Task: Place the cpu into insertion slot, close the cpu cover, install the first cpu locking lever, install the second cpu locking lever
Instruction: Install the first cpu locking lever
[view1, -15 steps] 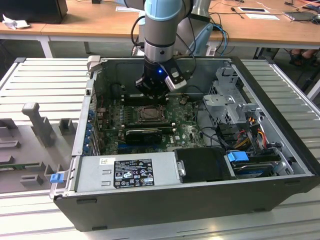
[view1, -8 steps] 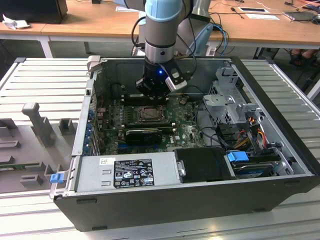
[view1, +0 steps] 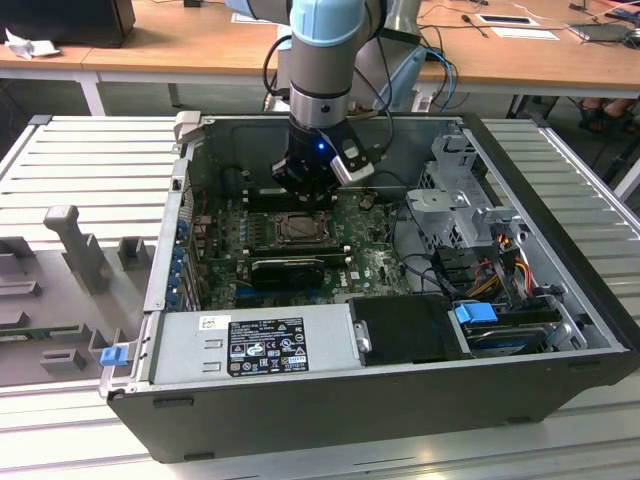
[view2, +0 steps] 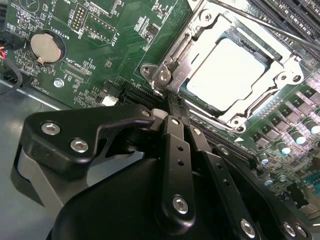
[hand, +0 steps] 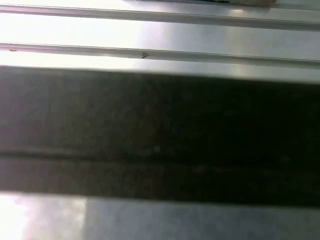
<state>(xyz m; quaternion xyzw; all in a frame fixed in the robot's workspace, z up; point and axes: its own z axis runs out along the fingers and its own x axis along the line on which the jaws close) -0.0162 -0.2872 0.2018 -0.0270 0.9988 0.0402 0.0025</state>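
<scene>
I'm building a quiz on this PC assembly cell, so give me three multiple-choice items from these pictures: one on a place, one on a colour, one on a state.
1. Where is the cpu?
A. In the insertion slot
B. Between the fingers
C. On the power supply

2. What colour is the circuit board?
A. Blue
B. Green
C. Red

3. How does the cpu cover sit?
A. Removed from the case
B. Raised upright
C. Down around the cpu

Key: 1 A, the pale chip lies inside the socket frame in the second wrist view. 2 B, the board around the slot is green. 3 C, the metal frame lies flat, bordering the chip.

The gripper hangs just beside the socket.
</scene>
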